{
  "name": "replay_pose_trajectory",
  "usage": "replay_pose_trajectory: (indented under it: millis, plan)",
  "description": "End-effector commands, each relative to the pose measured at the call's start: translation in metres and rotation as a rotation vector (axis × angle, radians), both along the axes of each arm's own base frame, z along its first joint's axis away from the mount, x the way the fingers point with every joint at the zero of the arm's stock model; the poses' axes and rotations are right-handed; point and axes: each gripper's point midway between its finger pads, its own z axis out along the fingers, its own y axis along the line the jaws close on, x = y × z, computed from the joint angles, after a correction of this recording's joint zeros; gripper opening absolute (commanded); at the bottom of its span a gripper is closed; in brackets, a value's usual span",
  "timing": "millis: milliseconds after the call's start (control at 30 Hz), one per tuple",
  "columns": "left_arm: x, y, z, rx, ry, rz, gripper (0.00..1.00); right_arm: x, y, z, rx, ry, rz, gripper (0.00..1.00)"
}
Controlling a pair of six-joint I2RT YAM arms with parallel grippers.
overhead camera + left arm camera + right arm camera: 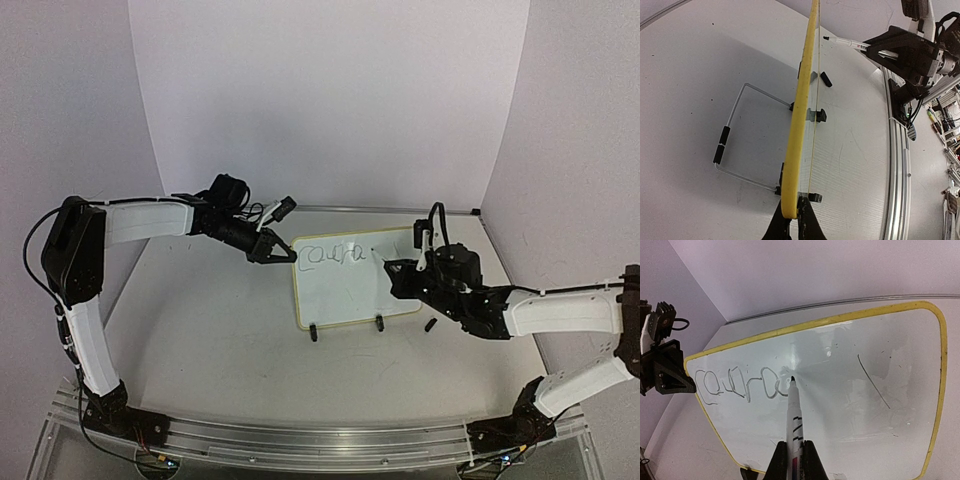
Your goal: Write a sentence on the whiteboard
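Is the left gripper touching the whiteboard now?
Touching. The left wrist view shows the left gripper pinching the yellow rim of the whiteboard, one finger each side.

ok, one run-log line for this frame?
left gripper: shut on whiteboard rim | right gripper: shut on marker | marker tip at end of script | sentence: partial, one word begun

A small glossy whiteboard (350,295) with rounded corners and a thin yellow rim stands leaning back on two black clip feet (313,333) on the table (200,330). The sentence (745,387) is only begun: dark cursive along the top left, reading roughly "coura".
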Motion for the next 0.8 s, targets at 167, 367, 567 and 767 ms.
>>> replay_pose_trajectory:
  millis: [167,367,567,767]
  plan:
    - [0.010,0.005,-0.003,0.070,-0.113,0.021,0.00,0.019,0.003,0.013,-0.014,-0.045,-0.038,0.00]
    - [0.010,0.006,-0.004,0.071,-0.113,0.021,0.00,0.025,0.001,0.016,-0.035,-0.062,-0.063,0.00]
    - [0.010,0.005,-0.004,0.072,-0.113,0.019,0.00,0.024,0.016,0.015,-0.053,-0.063,0.013,0.00]
    - [0.011,0.006,-0.005,0.074,-0.111,0.022,0.00,0.017,0.016,-0.004,-0.054,-0.014,0.036,0.00]
